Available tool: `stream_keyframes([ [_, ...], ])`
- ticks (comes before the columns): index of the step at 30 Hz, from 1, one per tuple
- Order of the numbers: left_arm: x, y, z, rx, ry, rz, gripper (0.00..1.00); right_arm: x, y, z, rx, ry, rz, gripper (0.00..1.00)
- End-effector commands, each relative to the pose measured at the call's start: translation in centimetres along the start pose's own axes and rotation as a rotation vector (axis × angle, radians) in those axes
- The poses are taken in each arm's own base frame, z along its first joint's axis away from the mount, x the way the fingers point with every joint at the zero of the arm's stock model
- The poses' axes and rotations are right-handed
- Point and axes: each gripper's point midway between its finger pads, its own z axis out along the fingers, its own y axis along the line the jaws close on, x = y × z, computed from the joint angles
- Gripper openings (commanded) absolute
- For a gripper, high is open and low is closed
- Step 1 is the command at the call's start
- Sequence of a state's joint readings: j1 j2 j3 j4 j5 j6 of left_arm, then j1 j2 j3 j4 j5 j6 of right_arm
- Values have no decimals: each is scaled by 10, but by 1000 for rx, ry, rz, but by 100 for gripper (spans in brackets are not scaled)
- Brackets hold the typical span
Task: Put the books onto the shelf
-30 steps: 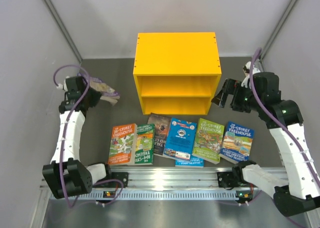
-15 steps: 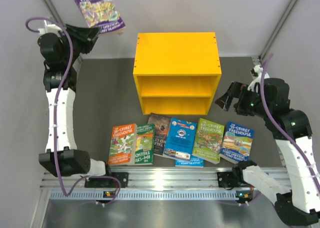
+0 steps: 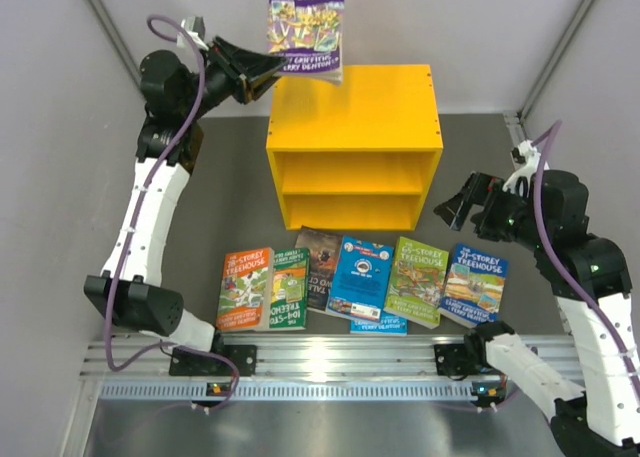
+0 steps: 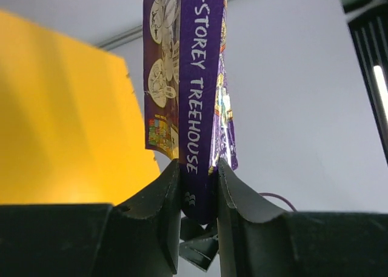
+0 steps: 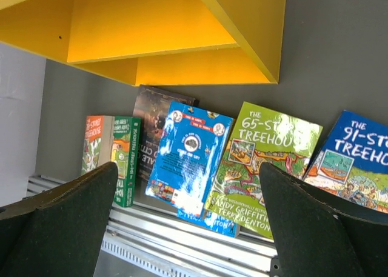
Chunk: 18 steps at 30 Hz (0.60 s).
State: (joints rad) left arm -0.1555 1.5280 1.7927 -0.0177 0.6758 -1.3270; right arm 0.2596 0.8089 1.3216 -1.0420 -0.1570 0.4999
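My left gripper (image 3: pixel 262 72) is shut on the lower end of a purple "Treehouse" book (image 3: pixel 307 22), which stands upright in the air over the back left corner of the yellow shelf (image 3: pixel 355 102). In the left wrist view the fingers (image 4: pixel 167 198) pinch the book's spine (image 4: pixel 200 77), with the shelf (image 4: pixel 60 125) to the left. Several books lie in a row in front of the shelf: orange (image 3: pixel 243 287), green (image 3: pixel 288 289), dark (image 3: pixel 318 267), blue (image 3: pixel 360 277), green (image 3: pixel 418 280), blue (image 3: pixel 476 282). My right gripper (image 3: pixel 455 202) hangs open and empty, right of the shelf.
Another blue book (image 3: pixel 378 325) pokes out beneath the row, by the aluminium rail (image 3: pixel 340 362) at the near edge. Grey walls close in on both sides. The right wrist view looks past the shelf's corner (image 5: pixel 182 34) at the books (image 5: pixel 191 153).
My left arm has lifted the purple book from low at the left and swung it right, to above the shelf's top. The right gripper has drifted slightly down and right, still open.
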Motion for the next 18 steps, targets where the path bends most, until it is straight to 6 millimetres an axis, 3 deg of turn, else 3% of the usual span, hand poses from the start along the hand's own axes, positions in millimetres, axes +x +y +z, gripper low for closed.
stream_keyframes([
  [1,13,-26,-36,-30,-27,-26,0,0,0,-2,-3,-27,6,100],
  [3,21,-12,-47,-120,-26,-15,0,5,-3,1,5,-9,17,100],
  [8,48,46,-61,-286,24,-139,0,16,-4,8,-7,22,40,100],
  [18,69,93,-81,-473,65,-175,0,20,-6,15,-5,42,36,100],
])
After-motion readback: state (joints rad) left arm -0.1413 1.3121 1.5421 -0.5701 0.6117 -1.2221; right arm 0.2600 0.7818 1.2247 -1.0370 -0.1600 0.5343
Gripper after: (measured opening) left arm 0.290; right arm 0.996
